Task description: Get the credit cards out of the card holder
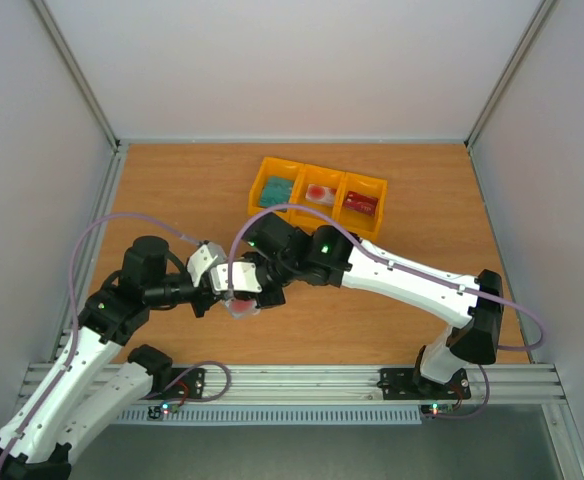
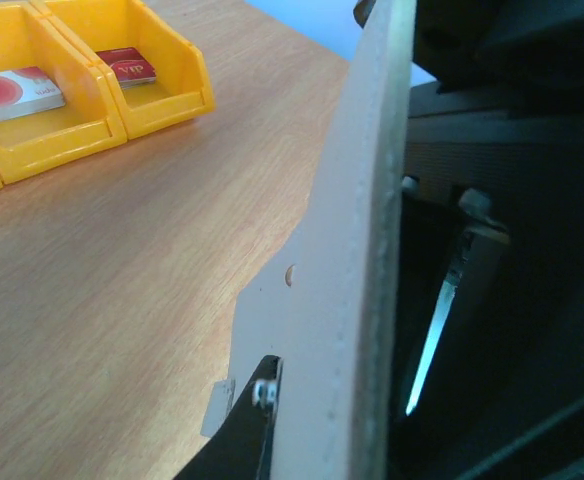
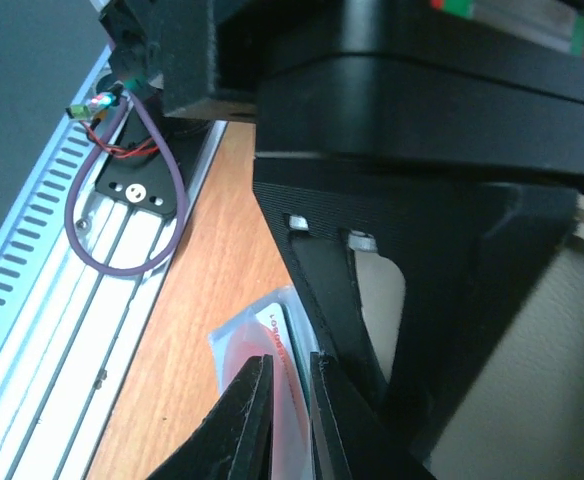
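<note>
The yellow tray [image 1: 376,180] holds a teal card [image 1: 275,192], a red-and-white card [image 1: 321,193] and a dark red card [image 1: 361,204], the tabletop [image 1: 172,190] is brown wood, the card holder [image 2: 352,250] is cream, and the fingers [image 3: 247,420] are black.

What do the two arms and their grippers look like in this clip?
The left arm and right arm have white links and black joints. A lilac cable loops along each. Small green lights dot the joints. The gripper fingers are black, tapered wedges.

Surfaces: table [image 1: 422,210] smooth matt wood-grain | tray [image 2: 162,105] glossy yellow plastic | card holder [image 2: 357,200] matt cream outside | credit card [image 3: 255,342] glossy red plastic | rail [image 1: 302,378] ribbed bare metal
</note>
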Robot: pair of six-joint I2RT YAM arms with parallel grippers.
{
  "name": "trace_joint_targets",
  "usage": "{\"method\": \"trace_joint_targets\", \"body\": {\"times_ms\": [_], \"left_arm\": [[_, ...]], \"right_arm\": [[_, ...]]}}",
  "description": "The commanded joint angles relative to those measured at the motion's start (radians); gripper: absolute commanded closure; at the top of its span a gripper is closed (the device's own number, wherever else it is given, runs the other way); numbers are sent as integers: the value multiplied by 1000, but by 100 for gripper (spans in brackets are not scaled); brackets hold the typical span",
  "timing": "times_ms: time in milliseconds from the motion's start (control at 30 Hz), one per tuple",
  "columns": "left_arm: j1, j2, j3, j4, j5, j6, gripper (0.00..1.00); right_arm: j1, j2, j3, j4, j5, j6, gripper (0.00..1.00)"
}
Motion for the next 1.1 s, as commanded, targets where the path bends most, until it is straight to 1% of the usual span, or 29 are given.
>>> {"method": "trace_joint_targets", "body": {"times_ms": [0, 167, 267, 367, 500, 567, 667, 800, 933, 1067], "left_arm": [[-5, -9, -1, 17, 14, 14, 100], [-5, -9, -4, 24, 54, 0, 100], [-5, -10, -2, 31, 67, -25, 100], [-5, -8, -4, 47, 60, -62, 100], [-5, -5, -9, 77, 69, -132, 100], [-5, -5, -9, 90, 85, -145, 100], [-5, -2, -5, 83, 87, -140, 100], [-5, -4, -3, 67, 75, -110, 100], [-5, -1, -11, 101, 88, -138, 100], [-5, 4, -19, 125, 102, -189, 100]], "right_arm": [[-7, 9, 31, -11, 66, 6, 86], [-5, -11, -12, 118, 179, -66, 88], [-1, 6, -19, 103, 270, -133, 89], [-1, 4, -57, 79, 315, -184, 88], [-2, -16, -100, 50, 320, -230, 81], [-1, -13, -101, 31, 331, -234, 79], [-1, -5, -95, 7, 331, -239, 78], [11, 10, -96, 12, 334, -259, 74], [44, 63, -92, 49, 434, -298, 72], [68, 89, -109, 159, 545, -343, 72]]}}
